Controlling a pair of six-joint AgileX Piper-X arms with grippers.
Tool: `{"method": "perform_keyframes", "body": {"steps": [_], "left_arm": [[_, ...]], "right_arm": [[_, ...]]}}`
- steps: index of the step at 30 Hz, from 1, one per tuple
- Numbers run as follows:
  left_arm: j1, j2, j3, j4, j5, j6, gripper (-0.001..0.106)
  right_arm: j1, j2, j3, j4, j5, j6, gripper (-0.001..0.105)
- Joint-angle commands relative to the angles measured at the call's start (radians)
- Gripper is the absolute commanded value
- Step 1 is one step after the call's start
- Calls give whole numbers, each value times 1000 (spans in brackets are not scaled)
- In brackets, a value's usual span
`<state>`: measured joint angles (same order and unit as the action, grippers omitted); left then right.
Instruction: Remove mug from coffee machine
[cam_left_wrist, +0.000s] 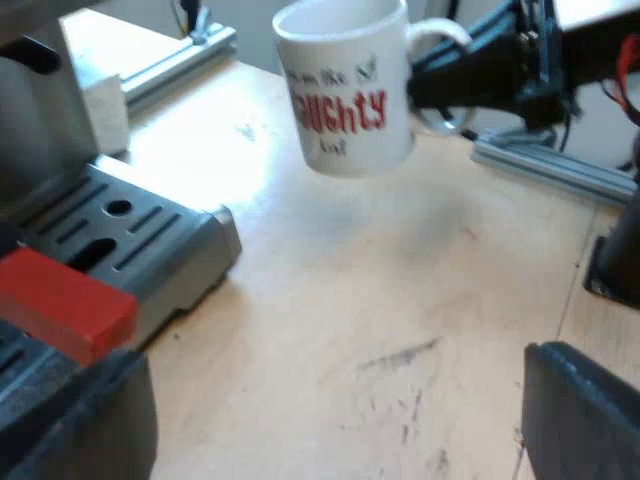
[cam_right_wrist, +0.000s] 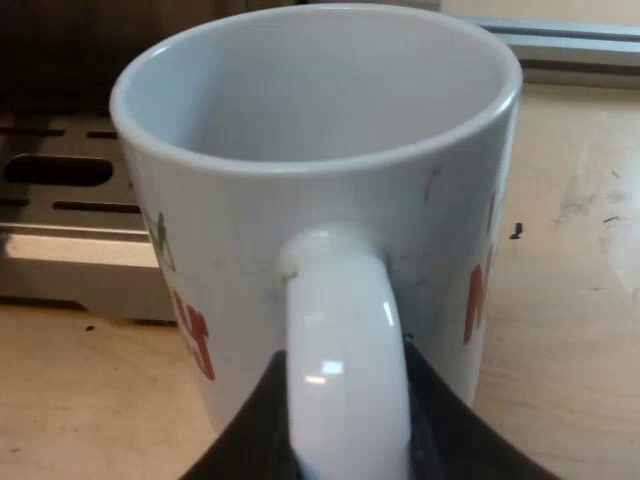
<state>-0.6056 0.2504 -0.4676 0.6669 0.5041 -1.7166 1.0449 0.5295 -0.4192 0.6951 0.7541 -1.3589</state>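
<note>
The left gripper (cam_left_wrist: 325, 425) hangs low over the wooden tabletop (cam_left_wrist: 330, 300), its two black fingers spread wide with nothing between them. Close by it, the red end (cam_left_wrist: 62, 305) of the holder's handle juts over the espresso machine's grey slotted drip tray (cam_left_wrist: 140, 235). The white mug (cam_left_wrist: 345, 90) with red lettering is in the air, clear of the tray and above the tabletop near the edge that carries an aluminium rail (cam_left_wrist: 550, 165). The right gripper (cam_right_wrist: 345, 445) has it by the handle loop (cam_right_wrist: 345, 340), with a finger pressed on either side.
</note>
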Motion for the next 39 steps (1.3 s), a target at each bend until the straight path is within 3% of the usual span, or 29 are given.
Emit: {"method": "perform_keyframes", "body": {"steps": [1, 5, 7, 14, 19, 23, 29, 33, 34, 39], "left_arm": [[-5, 17, -8, -16, 2, 2, 77], [-5, 33, -8, -16, 9, 2, 77], [-5, 33, -8, -16, 8, 2, 77], [-5, 33, -8, -16, 8, 2, 77], [-5, 33, -6, -16, 8, 2, 77], [-5, 33, -6, -16, 8, 2, 77], [-5, 33, -6, -16, 8, 2, 77], [-5, 33, -6, -16, 8, 2, 77], [-5, 33, -6, -16, 12, 2, 77], [-5, 33, -6, -14, 24, 2, 77]], "right_arm": [[-24, -10, -21, -31, 26, -8, 0], [-329, -10, -2, -54, -97, -13, 0], [-382, -10, 12, -85, -121, -25, 0], [-514, -10, 91, -276, -242, -199, 0], [-565, -10, 165, -440, -275, -206, 0], [-585, 17, 250, -646, -362, -328, 0], [-588, 95, 312, -803, -372, -352, 0], [-588, 206, 337, -939, -372, -409, 0], [-588, 280, 338, -1020, -372, -449, 0], [-588, 449, 338, -1197, -372, -462, 0]]}}
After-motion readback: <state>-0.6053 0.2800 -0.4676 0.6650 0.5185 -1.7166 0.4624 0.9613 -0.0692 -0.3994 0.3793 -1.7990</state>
